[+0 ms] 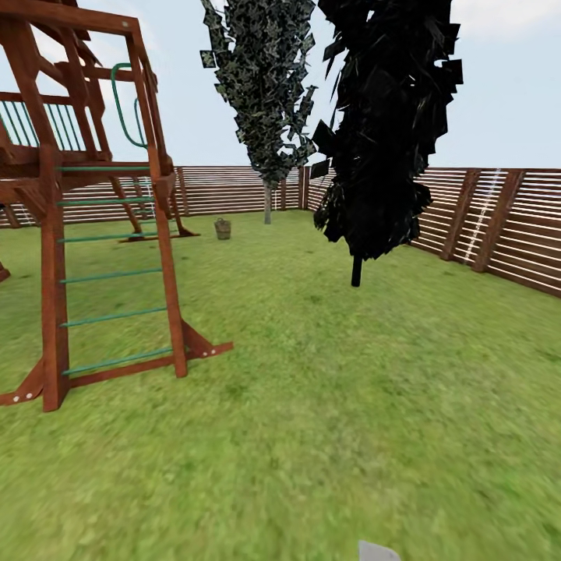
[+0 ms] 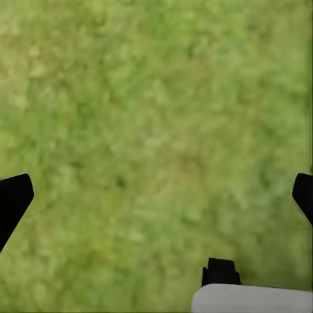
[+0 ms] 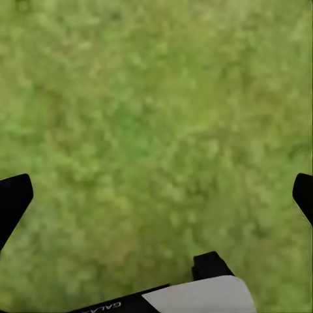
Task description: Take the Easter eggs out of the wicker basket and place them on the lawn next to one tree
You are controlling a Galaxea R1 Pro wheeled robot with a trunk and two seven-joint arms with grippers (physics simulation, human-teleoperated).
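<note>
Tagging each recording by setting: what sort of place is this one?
A fenced back garden, it seems: grass lawn, a wooden climbing frame with a ladder, trees, and a slatted wooden fence around.

Wicker basket [image 1: 223, 228] on the lawn [image 1: 327, 405] at 11 o'clock, far back, near the fence [image 1: 499, 222]. Tree [image 1: 266, 101] just behind it at 12. Second tree [image 1: 386, 132] nearer, 1 o'clock. Climbing frame [image 1: 93, 202] at 10 o'clock, closest.
</note>
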